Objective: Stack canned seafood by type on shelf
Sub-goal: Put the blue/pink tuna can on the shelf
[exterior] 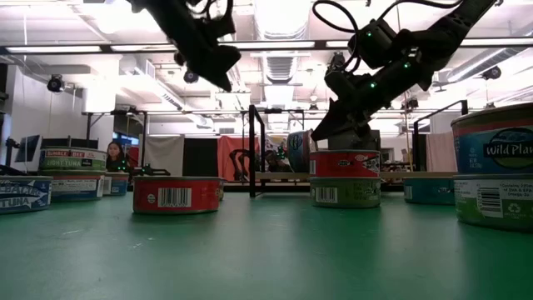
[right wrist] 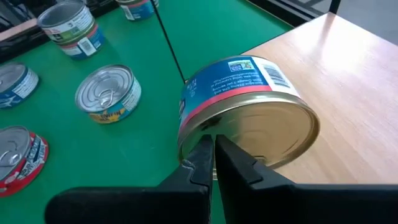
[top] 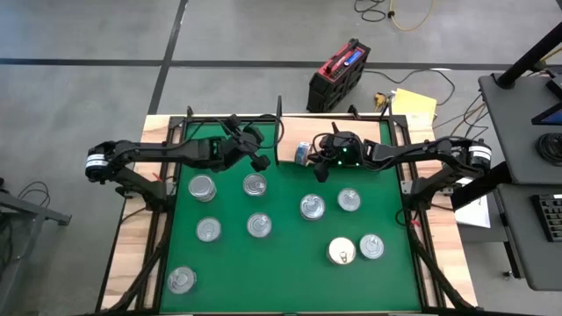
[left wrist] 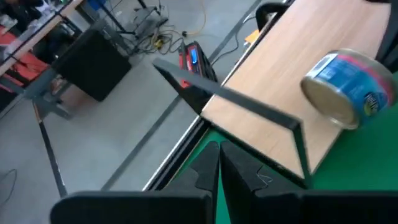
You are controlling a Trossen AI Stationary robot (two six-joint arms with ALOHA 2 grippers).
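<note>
A blue-sided can with a red band lies tipped on its edge at the near edge of the pale wooden shelf. Its gold flat end faces my right gripper, which is shut with its tips at that end. The same can shows on the shelf board in the left wrist view. My left gripper is shut with nothing in it, raised over the mat left of the can. Several more cans stand upright on the green mat. My right gripper has its shut fingertips against the lower rim of the can's gold flat end, coming slanting down from the table's right. The can is tilted, its lower edge at the shelf's border; it is not pinched.
Several cans are spread over the mat's middle and near part, one at the near left corner. A thin black frame runs along the shelf. In the low view two cans stand stacked.
</note>
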